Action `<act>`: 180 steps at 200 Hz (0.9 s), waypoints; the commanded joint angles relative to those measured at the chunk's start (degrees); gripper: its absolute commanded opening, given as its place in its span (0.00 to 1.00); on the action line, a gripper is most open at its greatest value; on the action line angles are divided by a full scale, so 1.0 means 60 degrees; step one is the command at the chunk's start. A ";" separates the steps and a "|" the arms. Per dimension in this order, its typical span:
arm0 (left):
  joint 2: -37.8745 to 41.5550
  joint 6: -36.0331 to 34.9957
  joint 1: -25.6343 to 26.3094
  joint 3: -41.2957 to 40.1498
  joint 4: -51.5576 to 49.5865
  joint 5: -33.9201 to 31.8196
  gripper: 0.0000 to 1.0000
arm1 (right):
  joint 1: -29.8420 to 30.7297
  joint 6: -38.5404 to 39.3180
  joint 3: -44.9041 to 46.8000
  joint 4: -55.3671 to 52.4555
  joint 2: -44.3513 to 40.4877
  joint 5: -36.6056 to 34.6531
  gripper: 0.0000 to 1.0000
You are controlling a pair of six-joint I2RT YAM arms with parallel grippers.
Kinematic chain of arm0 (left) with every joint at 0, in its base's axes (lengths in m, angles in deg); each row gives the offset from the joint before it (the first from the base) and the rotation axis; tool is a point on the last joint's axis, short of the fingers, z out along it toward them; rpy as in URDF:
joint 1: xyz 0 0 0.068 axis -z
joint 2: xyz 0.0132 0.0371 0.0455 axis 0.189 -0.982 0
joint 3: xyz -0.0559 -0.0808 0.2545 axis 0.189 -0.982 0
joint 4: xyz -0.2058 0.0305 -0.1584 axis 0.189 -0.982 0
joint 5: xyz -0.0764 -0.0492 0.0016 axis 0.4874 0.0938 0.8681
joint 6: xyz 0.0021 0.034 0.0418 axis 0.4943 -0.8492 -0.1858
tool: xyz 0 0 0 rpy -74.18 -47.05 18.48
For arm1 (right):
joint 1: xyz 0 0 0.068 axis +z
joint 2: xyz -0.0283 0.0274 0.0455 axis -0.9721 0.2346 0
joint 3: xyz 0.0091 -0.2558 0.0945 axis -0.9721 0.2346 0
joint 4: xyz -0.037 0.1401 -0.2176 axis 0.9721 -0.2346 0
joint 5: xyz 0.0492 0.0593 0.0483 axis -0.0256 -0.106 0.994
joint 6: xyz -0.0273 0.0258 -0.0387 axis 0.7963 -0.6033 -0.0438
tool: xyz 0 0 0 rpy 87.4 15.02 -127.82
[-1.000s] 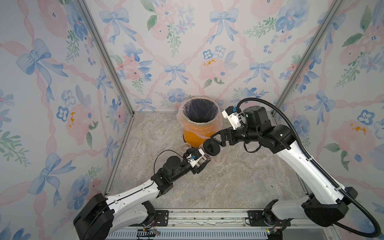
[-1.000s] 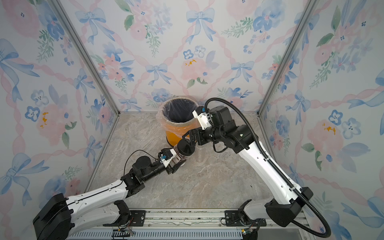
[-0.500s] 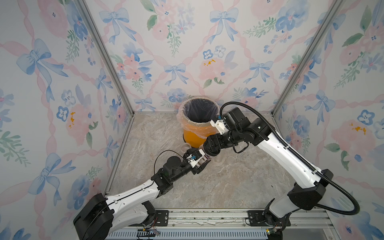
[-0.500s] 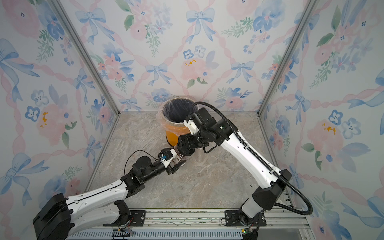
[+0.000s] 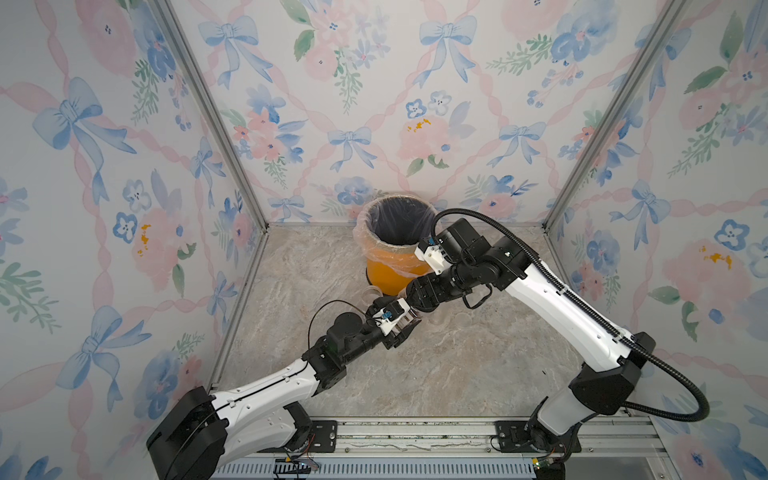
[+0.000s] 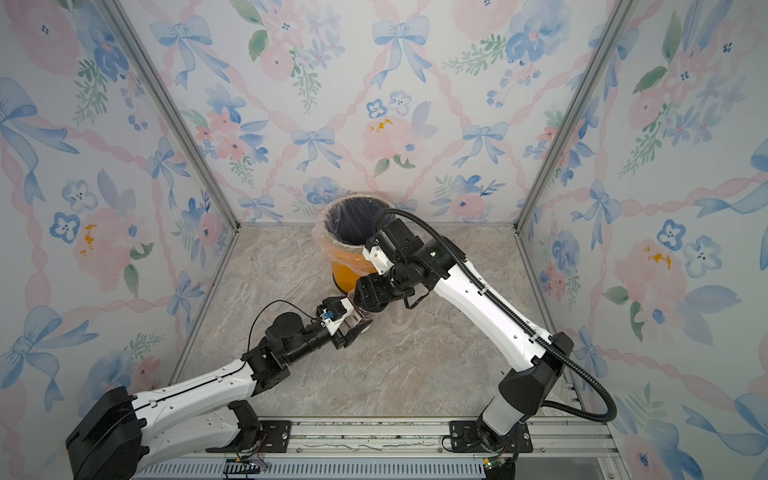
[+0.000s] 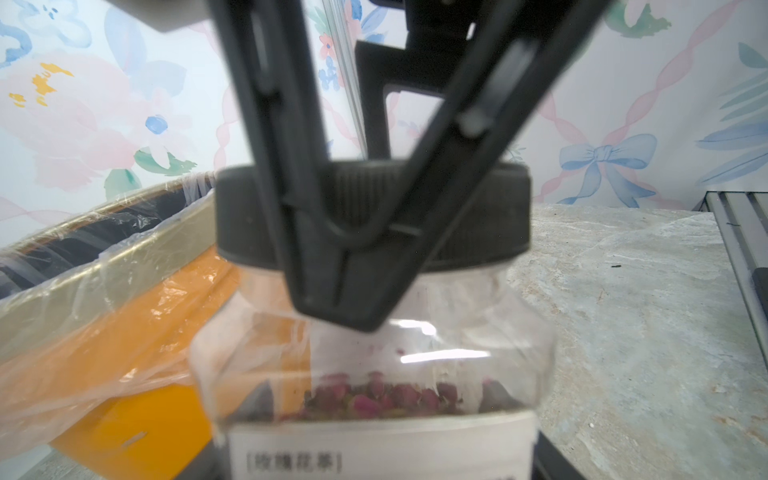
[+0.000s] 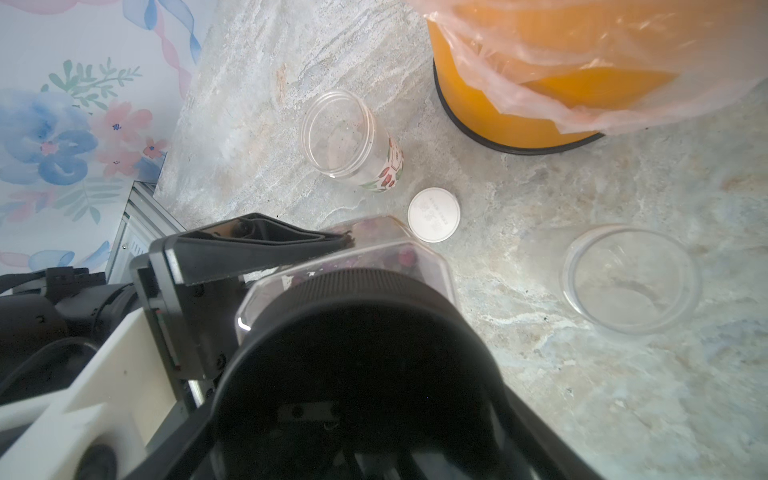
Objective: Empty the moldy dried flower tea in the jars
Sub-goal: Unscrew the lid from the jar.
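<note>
Moldy dried flower tea [image 7: 382,397], small pink-red buds, fills the squarish jar [image 7: 478,332] held between my two claws to just above its label. My left claw [image 5: 406,325] is closed on the jar's clear body, a finger on either side, and the white printed label [image 7: 374,453] faces back along that arm. My right claw [image 5: 415,306] sits over the top of the jar. Its jaws are set wide around the black lid [image 8: 357,353], close against the ribbed rim; I cannot tell whether they press it.

Just past my right claw, a white lid [image 8: 433,214] lies flat on the marble table [image 8: 623,415]. A little farther that way is a tall jar [image 8: 340,137], open-mouthed, with a red flower print low on its side. Off to the side of the claw is a round jar [image 8: 629,278], clear and open-mouthed too.

Beyond both claws stands the orange bin [image 5: 392,270], lined with thin plastic, its dark mouth facing up. Farthest off is wallpaper [image 5: 353,137] with blue bows and pink flowers.
</note>
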 commanded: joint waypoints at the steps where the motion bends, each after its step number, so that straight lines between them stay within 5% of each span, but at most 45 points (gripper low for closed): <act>1: 0.0098 -0.0113 0.0055 0.0215 0.0275 0.0042 0.43 | 0.0067 0.0565 -0.0201 -0.0215 0.0286 0.0103 0.77; 54: 0.0108 -0.0111 0.0055 0.0183 0.0270 0.0579 0.43 | -0.0130 0.2890 0.0376 0.0433 -0.0088 0.0943 0.73; 117: 0.0254 0.0065 0.0054 0.0132 0.0276 0.1802 0.43 | -0.0985 0.7322 0.2405 0.2475 -0.1553 0.4050 0.73; 180: 0.0238 0.0258 0.0040 0.0120 0.0276 0.2129 0.44 | -0.1654 1.0844 0.2240 0.1999 -0.1317 0.5871 0.71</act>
